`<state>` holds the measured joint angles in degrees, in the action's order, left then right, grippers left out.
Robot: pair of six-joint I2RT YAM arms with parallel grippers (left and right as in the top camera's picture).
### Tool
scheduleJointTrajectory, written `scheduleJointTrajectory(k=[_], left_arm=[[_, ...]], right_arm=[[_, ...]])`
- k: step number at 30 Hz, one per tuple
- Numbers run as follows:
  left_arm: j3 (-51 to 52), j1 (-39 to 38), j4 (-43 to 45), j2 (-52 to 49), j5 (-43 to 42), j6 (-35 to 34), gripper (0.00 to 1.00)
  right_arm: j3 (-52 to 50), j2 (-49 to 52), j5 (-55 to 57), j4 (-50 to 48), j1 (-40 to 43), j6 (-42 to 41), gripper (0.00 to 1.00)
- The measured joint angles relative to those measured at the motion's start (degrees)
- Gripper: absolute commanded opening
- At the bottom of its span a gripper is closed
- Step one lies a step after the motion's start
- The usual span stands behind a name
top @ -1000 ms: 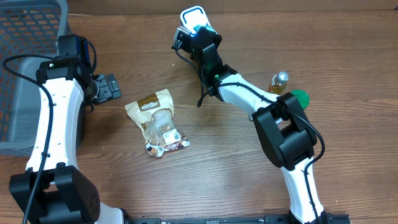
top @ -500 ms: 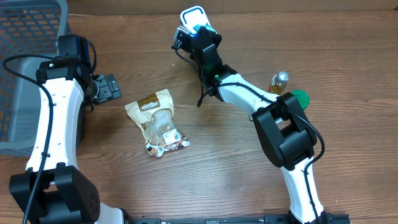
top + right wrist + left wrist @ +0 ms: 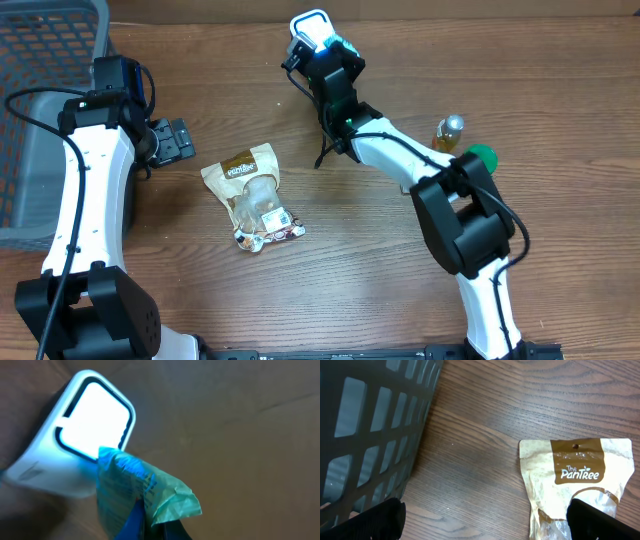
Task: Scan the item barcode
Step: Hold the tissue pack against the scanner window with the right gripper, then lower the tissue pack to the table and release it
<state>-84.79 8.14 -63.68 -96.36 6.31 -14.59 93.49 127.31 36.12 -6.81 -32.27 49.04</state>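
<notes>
**Progress.** A pouch (image 3: 255, 195) is noted lying flat on the table, near its centre, untouched by either arm. Its scan is judged not yet done. At the table's 12 o'clock a teal packet (image 3: 135, 490) is presented to the scanner (image 3: 310, 22). In the right wrist view the packet's crumpled top is seen just at the lower edge of the lit window. The scan of this item is judged to be in hand. Whether a barcode faces the window cannot be told.

**Pose.** The left gripper (image 3: 178, 140) is found at the pouch's 10 o'clock, beside the basket (image 3: 40, 100), with jaws wide and nothing between them. The right arm is stretched far across the table towards 12 o'clock. The right gripper (image 3: 322, 52) is closed tight on the packet, which is held just short of the scanner.
</notes>
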Motion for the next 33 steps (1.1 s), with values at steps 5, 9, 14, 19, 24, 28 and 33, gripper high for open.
scheduleJointTrajectory(k=[5,9,14,19,24,28,33], left_arm=[[0.0,0.0,0.02,0.0,0.0,0.0,1.0],[0.0,0.0,0.02,0.0,0.0,0.02,1.0],[0.0,0.0,0.02,0.0,0.02,0.0,1.0],[0.0,0.0,0.04,0.0,0.02,0.0,1.0],[0.0,0.0,0.02,0.0,0.0,0.0,1.0],[0.0,0.0,0.04,0.0,0.0,0.0,1.0],[0.0,0.0,0.02,0.0,0.02,0.0,1.0]], right_arm=[[0.04,-8.44,-0.42,17.73,-0.76,-13.18,0.04],[0.52,-16.31,-5.46,34.73,-0.63,-29.16,0.04],[0.81,-19.69,-16.65,50.99,2.01,-52.02,0.04],[-0.35,-19.47,-26.95,61.79,5.86,-67.76,0.04],[-3.21,-19.47,-30.99,60.61,6.56,-81.07,0.04],[-6.29,-19.45,-32.39,59.39,6.36,-88.35,0.04],[-9.86,-19.45,-32.87,57.83,6.36,-93.83,0.18]])
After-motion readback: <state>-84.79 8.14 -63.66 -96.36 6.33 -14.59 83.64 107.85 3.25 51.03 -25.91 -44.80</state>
